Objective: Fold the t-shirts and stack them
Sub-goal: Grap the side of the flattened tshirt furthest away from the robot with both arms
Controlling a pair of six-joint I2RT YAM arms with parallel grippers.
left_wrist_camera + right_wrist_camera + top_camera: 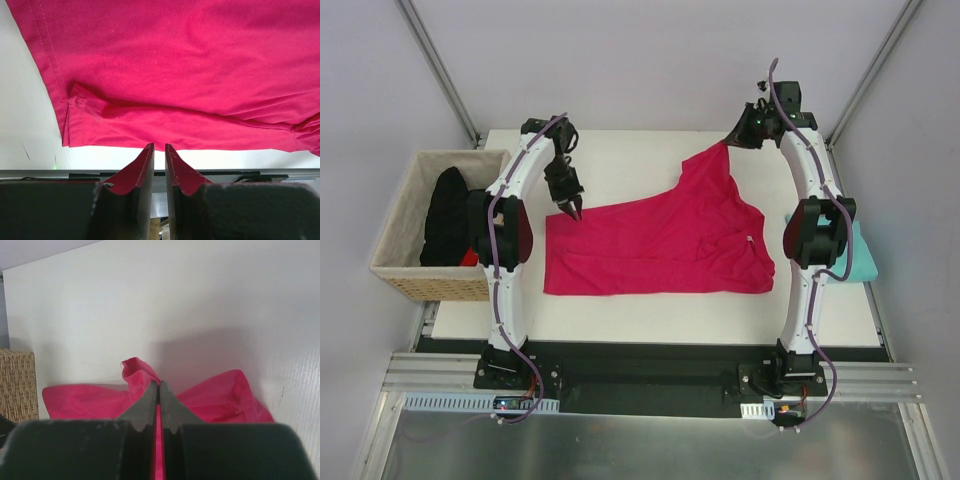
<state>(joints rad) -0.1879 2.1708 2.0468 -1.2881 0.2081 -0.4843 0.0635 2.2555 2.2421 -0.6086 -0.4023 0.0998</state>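
A crimson-pink t-shirt [660,240] lies spread on the white table [620,155], with a small white neck label [750,238] near its right side. My right gripper [728,142] is shut on the shirt's far right corner and holds it pulled up off the table. In the right wrist view, pink cloth [225,395] runs between the closed jaws [159,383]. My left gripper [574,210] hovers at the shirt's far left edge, open by a narrow gap [159,146] with nothing in it; the shirt's hem [190,60] lies just beyond the tips. A teal t-shirt [858,255] lies at the right edge, partly behind the right arm.
A woven wicker basket [405,250] stands off the table's left side, holding dark clothes [448,215]. Metal frame posts rise at the far corners. The table's near edge meets the black rail where both arm bases are bolted.
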